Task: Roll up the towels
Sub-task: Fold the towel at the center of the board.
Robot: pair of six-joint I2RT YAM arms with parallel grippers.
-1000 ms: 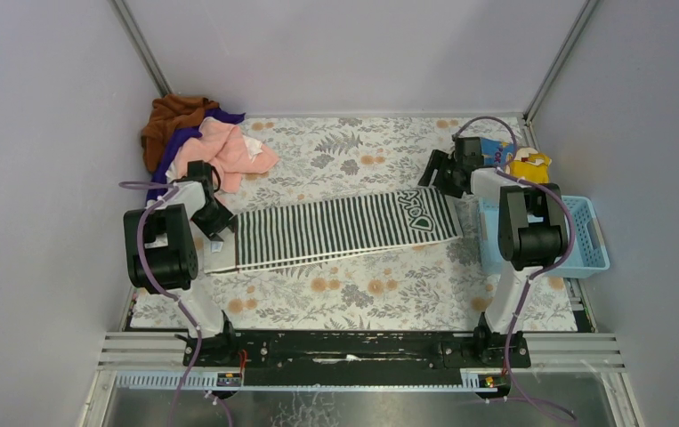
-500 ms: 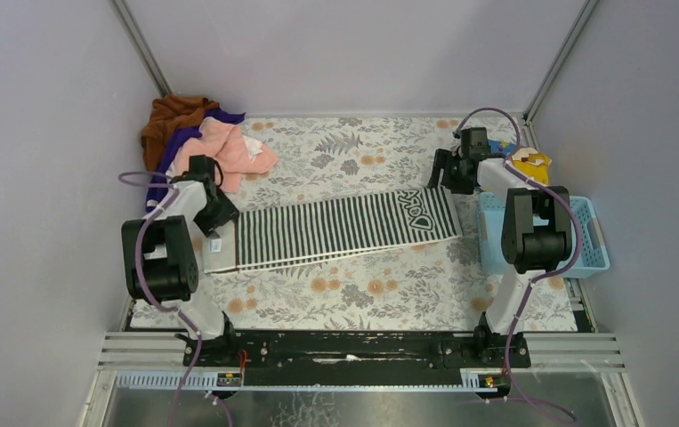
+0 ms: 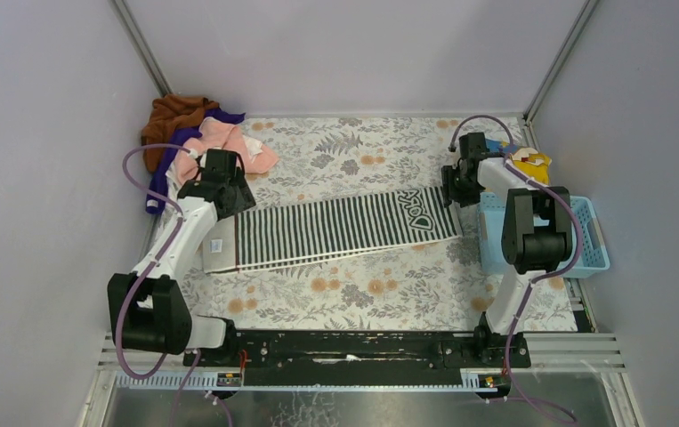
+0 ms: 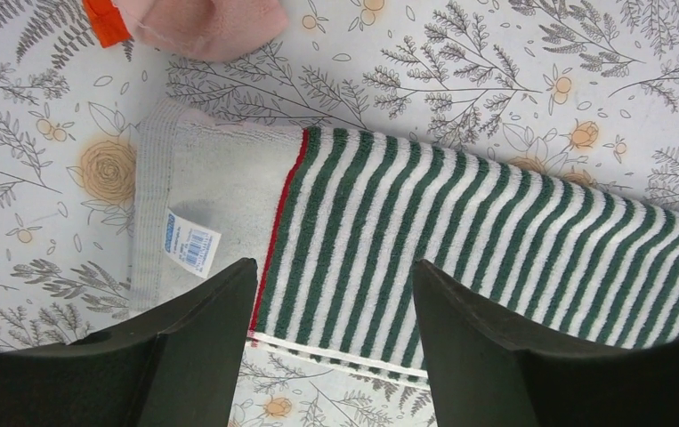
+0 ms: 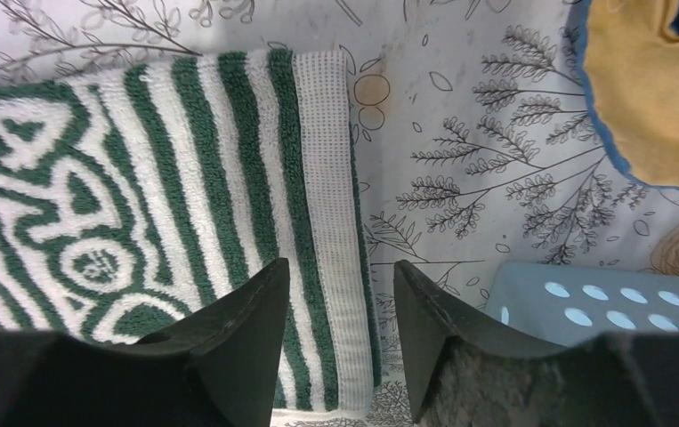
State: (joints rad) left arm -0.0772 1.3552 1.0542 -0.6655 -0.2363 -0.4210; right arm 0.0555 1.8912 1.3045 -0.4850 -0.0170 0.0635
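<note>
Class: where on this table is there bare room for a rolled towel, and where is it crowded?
Free: near strip between striped towel and arm bases; far middle between pile and right end effector. Crowded: far-left corner, and around the basket.

I see looped terry pile on the striped towel (image 4: 460, 231), its end band flat-woven, pink towel (image 4: 202, 22) fuzzy, surface (image 4: 513, 62) smooth matt print, basket (image 5: 602, 307) smooth perforated plastic, left end effector (image 4: 333, 285) and right end effector (image 5: 340, 285) matt black

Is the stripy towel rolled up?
No, the towel lies flat and spread out, with neither end rolled.
</note>
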